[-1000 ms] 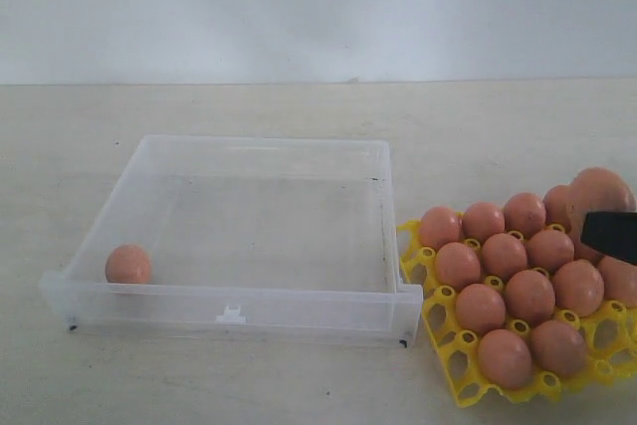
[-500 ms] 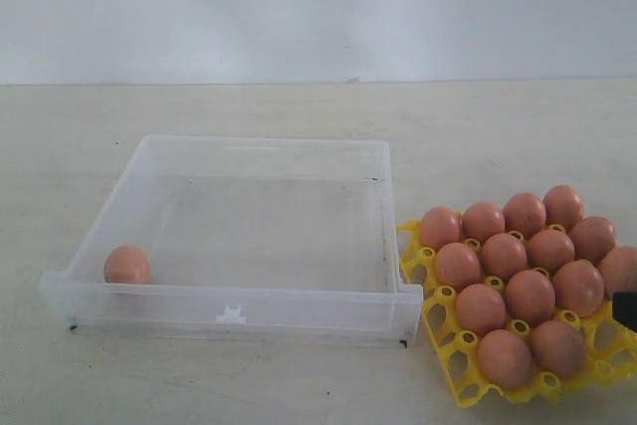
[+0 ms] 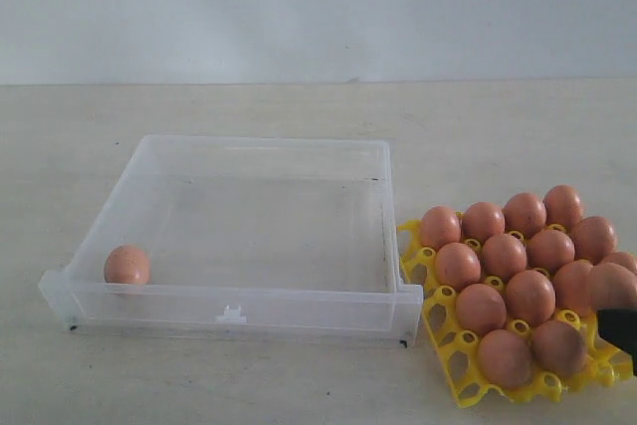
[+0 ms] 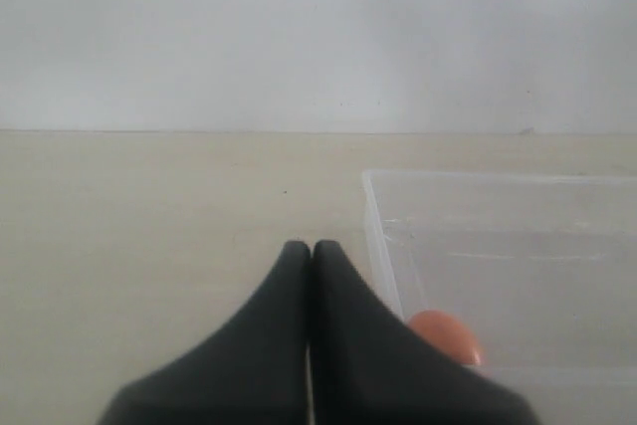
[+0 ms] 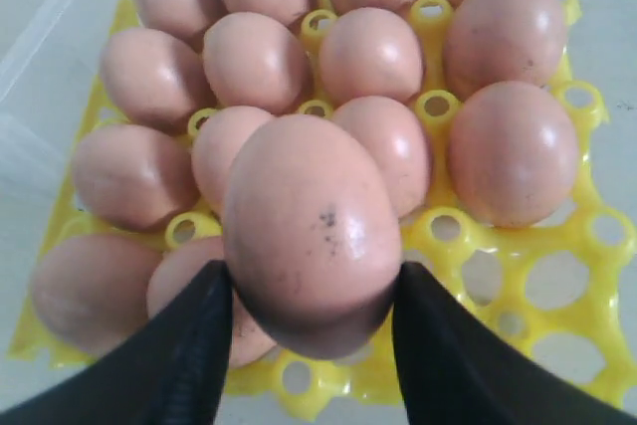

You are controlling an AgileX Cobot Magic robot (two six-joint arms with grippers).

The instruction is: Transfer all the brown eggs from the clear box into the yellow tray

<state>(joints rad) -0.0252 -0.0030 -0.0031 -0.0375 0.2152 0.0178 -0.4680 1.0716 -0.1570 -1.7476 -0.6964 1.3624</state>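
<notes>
My right gripper [image 5: 311,291] grasps an egg [image 5: 309,216] over the yellow tray [image 5: 468,246], lower right; my left gripper [image 4: 311,251] is clenched, empty

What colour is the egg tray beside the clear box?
Bright yellow. The tray shows best in the right wrist view.

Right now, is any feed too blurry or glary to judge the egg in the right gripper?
Right wrist view: held egg fairly sharp, soft highlights only. Exterior view: flat even light, slightly soft. Left wrist view: hazy, left gripper a dark silhouette.
</notes>
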